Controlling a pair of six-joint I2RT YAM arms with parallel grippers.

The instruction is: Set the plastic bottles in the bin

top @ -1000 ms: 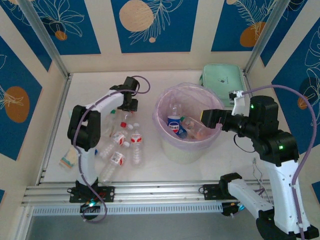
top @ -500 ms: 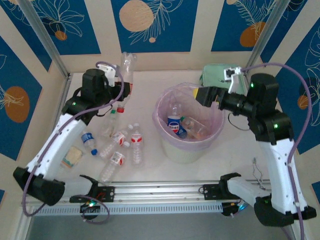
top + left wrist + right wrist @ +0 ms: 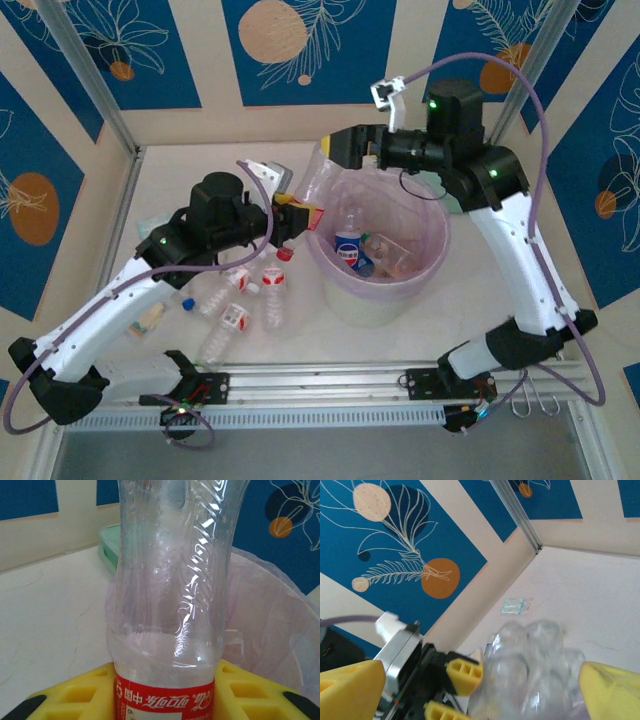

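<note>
My left gripper [image 3: 297, 215] is shut on a clear plastic bottle [image 3: 315, 180] with a red-white label, held off the table at the bin's left rim. In the left wrist view that bottle [image 3: 170, 580] stands base-up between the yellow fingers [image 3: 75, 695]. My right gripper [image 3: 345, 148] is open above the bin's back-left rim, and the bottle's lobed base [image 3: 535, 675] sits between its wide-spread fingers [image 3: 615, 690]. The bin [image 3: 370, 300], white with a pink-lilac liner, holds several bottles, one blue-labelled [image 3: 348, 248]. More bottles [image 3: 232, 318] lie on the table left of the bin.
A mint green case [image 3: 107, 545] sits behind the bin. A small pale packet [image 3: 150, 318] lies at the far left, and another packet [image 3: 512, 606] nearer the front. Patterned walls close in three sides; a metal rail [image 3: 320, 380] runs along the front edge.
The left arm has carried the bottle from the back left over to the bin's left rim. The right arm has swung up and left, bringing its open fingers around the bottle's base.
</note>
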